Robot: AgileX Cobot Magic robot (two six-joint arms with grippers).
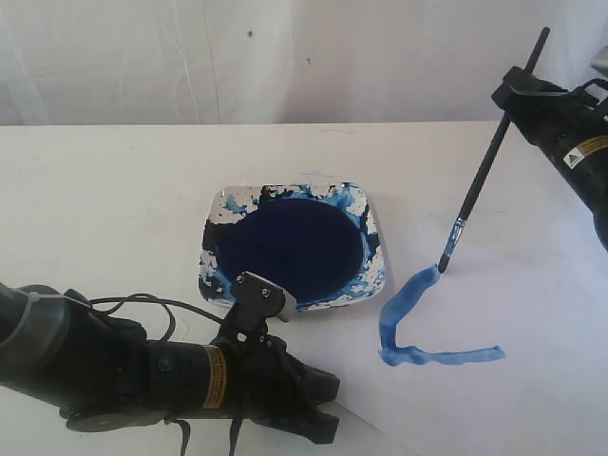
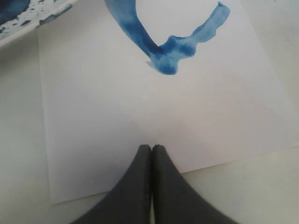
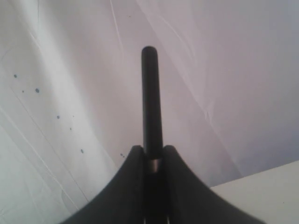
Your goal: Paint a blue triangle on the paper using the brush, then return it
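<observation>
Exterior view shows the brush [image 1: 483, 166] slanting down, its bristle tip at the top end of the unfinished blue triangle [image 1: 404, 302], two joined strokes on the paper [image 1: 541, 313] just beside the dish [image 1: 220, 211]. The right fingers [image 3: 124, 186] are clamped on the brush's upper handle. The left fingers [image 2: 133, 186] are pressed together, empty, above the paper's edge on the counter [image 1: 95, 190].

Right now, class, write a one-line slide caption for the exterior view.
Right hand holds the brush, tip at an unfinished blue triangle on the paper beside a paint dish.
</observation>
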